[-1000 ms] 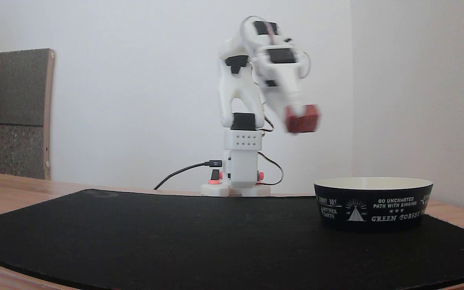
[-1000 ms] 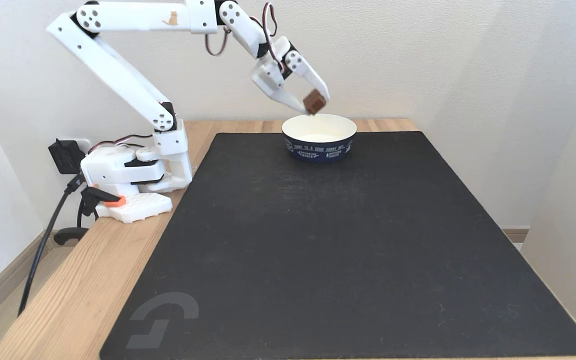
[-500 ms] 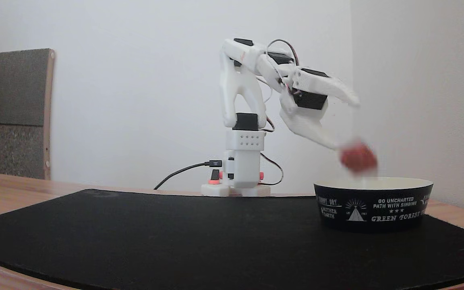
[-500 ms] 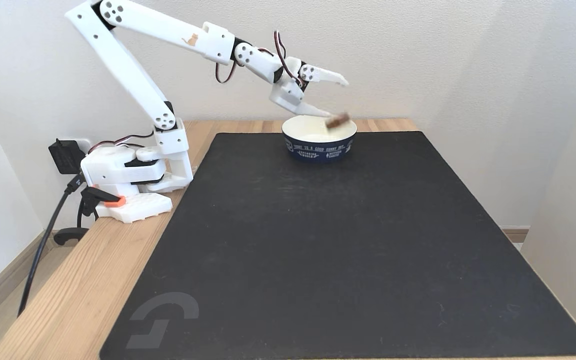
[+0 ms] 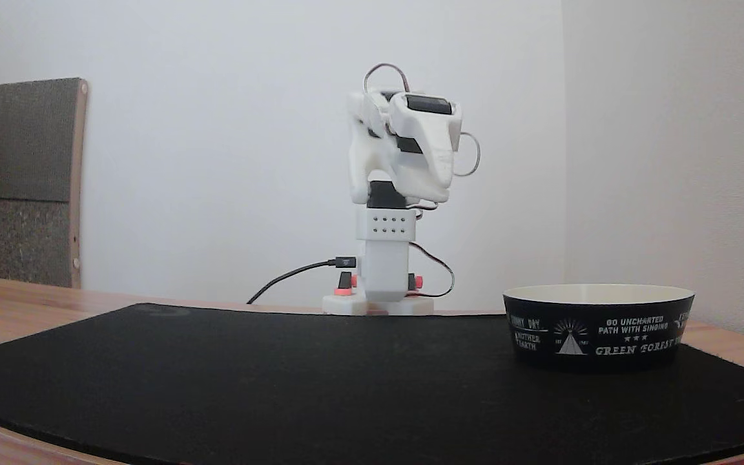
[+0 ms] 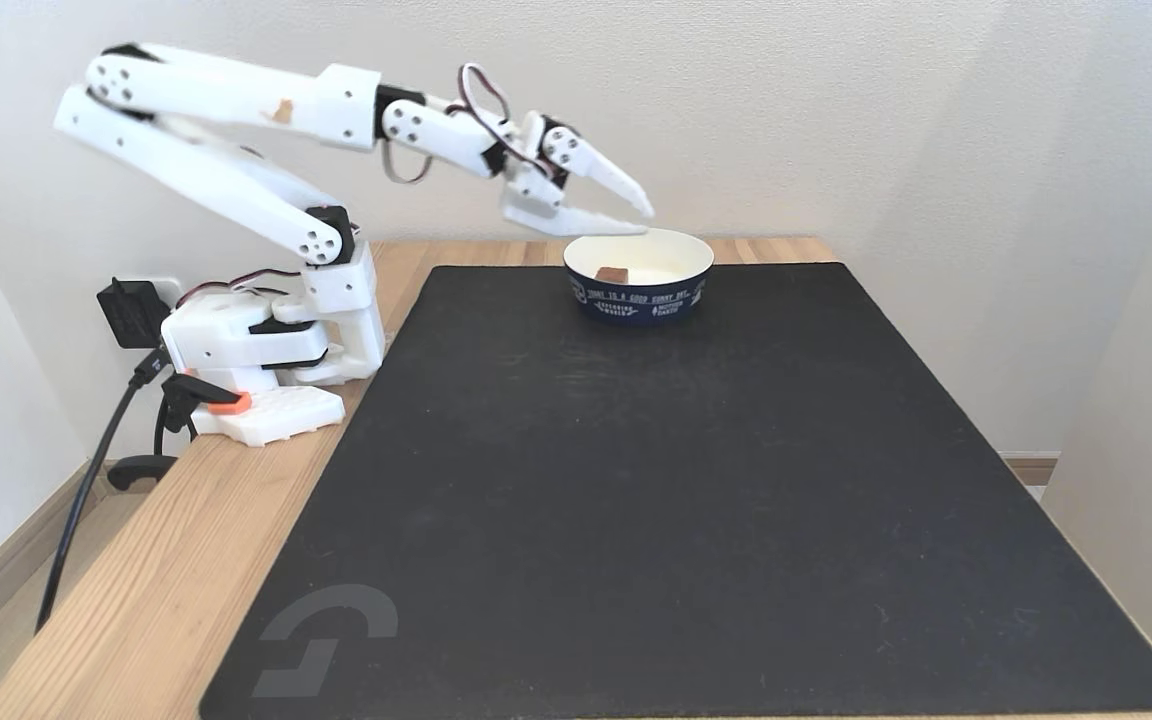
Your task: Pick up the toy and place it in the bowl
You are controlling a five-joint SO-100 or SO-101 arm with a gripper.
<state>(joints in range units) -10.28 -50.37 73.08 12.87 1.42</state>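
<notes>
The toy (image 6: 613, 274), a small dull-red block, lies inside the bowl (image 6: 681, 297) on its cream floor, near the left wall. In a fixed view taken from table height, the bowl (image 5: 598, 336) stands at the right and its black wall hides the toy. My gripper (image 6: 644, 221) is open and holds nothing. It hovers in front of the base, well to the side of the bowl, with its two white fingers spread a little. Seen from table height, the arm (image 5: 411, 148) is folded in over its base and points toward the camera.
A large black mat (image 6: 656, 480) covers most of the wooden table (image 6: 186, 520). The white robot base (image 6: 256, 350) and its cables sit at the table's left edge. Walls stand close behind and to the right. A brown board (image 5: 20, 181) leans at the far left.
The gripper opened and the toy dropped from it into the bowl. The arm then pulled back toward its base, leaving the gripper in the air, well to the side of the bowl.
</notes>
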